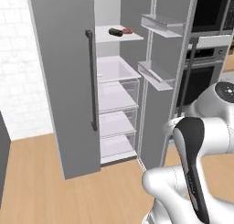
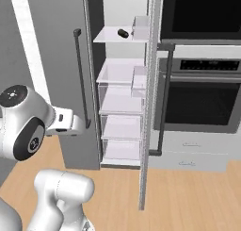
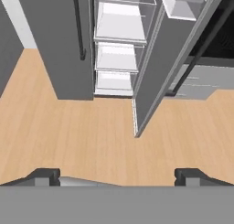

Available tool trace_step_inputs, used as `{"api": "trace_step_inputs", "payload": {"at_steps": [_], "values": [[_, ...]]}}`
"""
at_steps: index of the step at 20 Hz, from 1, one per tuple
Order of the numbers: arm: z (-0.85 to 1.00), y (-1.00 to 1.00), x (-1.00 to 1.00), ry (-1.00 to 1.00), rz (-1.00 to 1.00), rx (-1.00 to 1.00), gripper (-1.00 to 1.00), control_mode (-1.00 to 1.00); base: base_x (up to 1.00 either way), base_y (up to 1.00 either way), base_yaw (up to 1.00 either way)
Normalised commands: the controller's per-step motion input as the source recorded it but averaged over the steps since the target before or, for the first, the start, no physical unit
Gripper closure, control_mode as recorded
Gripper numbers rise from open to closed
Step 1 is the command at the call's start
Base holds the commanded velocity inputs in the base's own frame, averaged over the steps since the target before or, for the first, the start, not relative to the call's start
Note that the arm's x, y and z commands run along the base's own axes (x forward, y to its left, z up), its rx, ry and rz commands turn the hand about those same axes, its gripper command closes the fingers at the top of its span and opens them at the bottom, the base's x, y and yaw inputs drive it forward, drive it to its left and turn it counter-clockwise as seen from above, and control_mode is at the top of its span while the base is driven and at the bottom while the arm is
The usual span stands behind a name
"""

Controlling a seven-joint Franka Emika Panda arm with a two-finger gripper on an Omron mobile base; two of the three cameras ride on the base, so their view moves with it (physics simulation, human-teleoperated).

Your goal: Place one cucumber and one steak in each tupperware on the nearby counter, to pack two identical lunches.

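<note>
1. cucumber (image 1: 115, 32), the dark one, lies on its side on the top shelf (image 1: 104, 36) of the open fridge; in the right base view it shows as a small dark stub (image 2: 123, 33) on that same shelf
2. steak (image 1: 127, 30), a small red piece, lies just beside the cucumber on its right, close enough that i cannot tell whether they touch
3. gripper (image 3: 117, 176) is released, its two dark fingertips (image 3: 43, 176) standing wide apart with nothing between them; it looks down over the wooden floor (image 3: 91, 141) in front of the fridge, well apart from the shelf
4. handling, as a judgement: the cucumber looks light, stiff and round, so it may roll; best taken across its middle, jaws square to its long axis
5. the steak looks flat, soft and probably slippery; it sits low on the shelf, so the fingers would need to pinch its edges close to the shelf surface, and it may sag or slip out
6. the fridge door (image 1: 157, 81) with its bins stands open to the right of the shelf, so the reach in is narrow; taking the cucumber first risks nudging the steak beside it
7. no tupperware or counter can be made out from here
</note>
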Motion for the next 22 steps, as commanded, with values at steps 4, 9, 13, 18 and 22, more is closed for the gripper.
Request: {"api": "trace_step_inputs", "payload": {"at_steps": [4,9,13,18,22], "values": [[0.0,0.0,0.0,0.0,0.0,0.0,-1.0,1.0,0.73,-0.04,-0.08],[0.0,0.0,0.0,0.0,0.0,0.0,-1.0,1.0,0.76,0.0,-0.07],[0.0,0.0,0.0,0.0,0.0,0.0,-1.0,1.0,0.82,-0.05,-0.04],[0.0,0.0,0.0,0.0,0.0,0.0,-1.0,1.0,0.89,-0.08,-0.01],[0.0,0.0,0.0,0.0,0.0,0.0,-1.0,1.0,0.83,-0.14,0.0]]}}
